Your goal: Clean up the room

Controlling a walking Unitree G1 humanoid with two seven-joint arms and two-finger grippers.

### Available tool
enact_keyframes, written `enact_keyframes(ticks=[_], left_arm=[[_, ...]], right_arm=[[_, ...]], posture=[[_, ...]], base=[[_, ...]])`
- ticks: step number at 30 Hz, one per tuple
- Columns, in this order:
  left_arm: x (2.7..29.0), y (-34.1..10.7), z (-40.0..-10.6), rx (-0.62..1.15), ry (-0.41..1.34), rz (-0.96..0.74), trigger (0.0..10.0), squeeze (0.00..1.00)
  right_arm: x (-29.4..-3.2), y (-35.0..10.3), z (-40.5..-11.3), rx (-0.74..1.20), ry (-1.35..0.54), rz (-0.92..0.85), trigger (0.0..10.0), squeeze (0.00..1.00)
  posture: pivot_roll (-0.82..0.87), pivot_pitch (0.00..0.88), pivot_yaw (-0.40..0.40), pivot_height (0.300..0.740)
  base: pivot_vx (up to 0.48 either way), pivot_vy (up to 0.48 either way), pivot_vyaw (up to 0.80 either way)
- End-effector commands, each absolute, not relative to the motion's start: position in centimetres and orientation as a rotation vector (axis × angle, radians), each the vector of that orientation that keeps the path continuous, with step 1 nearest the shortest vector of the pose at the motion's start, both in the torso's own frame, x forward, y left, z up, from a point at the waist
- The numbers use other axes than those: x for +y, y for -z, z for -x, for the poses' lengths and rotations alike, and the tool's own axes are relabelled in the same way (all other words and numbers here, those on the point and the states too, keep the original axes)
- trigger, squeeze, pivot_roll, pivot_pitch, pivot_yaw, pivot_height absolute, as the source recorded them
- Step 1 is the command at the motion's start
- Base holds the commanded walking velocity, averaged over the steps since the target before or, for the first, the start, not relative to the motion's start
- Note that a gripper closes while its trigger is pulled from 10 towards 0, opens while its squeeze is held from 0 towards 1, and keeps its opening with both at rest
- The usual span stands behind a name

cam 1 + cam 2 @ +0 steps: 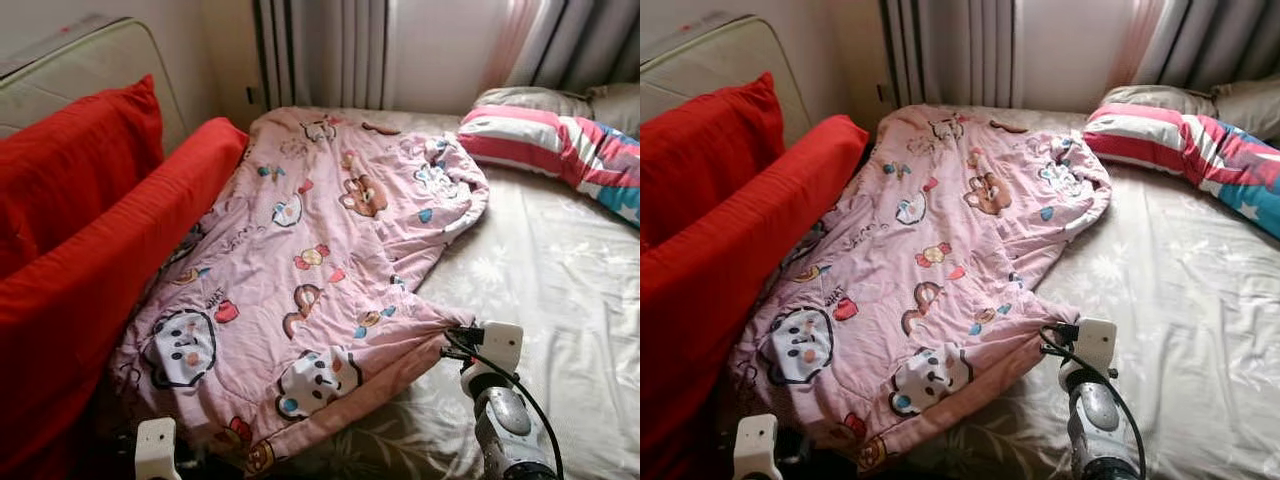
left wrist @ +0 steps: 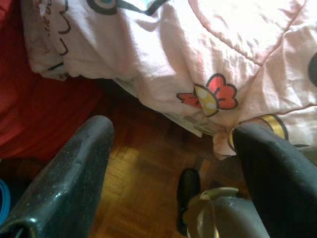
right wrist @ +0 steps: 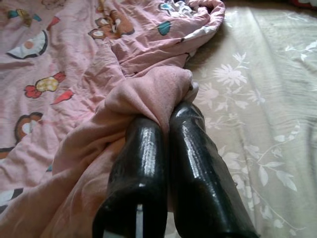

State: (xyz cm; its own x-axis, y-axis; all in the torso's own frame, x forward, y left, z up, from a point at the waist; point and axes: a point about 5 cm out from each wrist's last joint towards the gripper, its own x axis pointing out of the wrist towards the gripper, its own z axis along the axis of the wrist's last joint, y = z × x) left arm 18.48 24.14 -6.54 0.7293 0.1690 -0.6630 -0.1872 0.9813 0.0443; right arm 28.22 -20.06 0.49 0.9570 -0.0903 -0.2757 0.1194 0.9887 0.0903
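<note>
Black-fingered right end effector (image 3: 166,134) clenched on a bunched corner of pink cartoon-print blanket (image 1: 300,270) spread over beige floral bed sheet (image 1: 560,300), beside red cushions (image 1: 90,230), striped pillow (image 1: 560,145) at far end; left end effector (image 2: 173,163) spread wide below blanket's hanging edge, above wooden floor (image 2: 143,193).

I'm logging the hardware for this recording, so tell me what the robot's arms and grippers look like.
The right arm is silver-grey and rounded, ending in a white block at the wrist, with a black cable looping alongside. The right gripper has two long, glossy black fingers. The left gripper has matching black fingers, slightly speckled, behind a white wrist block.
</note>
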Motion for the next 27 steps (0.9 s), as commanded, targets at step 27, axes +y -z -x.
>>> enact_keyframes(ticks=[27], left_arm=[[24.3, 7.9, -16.0, 0.843, -0.203, 0.044, 10.0, 0.0]], right_arm=[[-20.1, -0.2, -27.9, 0.276, 0.126, -0.116, 10.0, 0.0]], posture=[[0.01, 0.0, 0.016, 0.74]], base=[[0.0, 0.0, 0.0]])
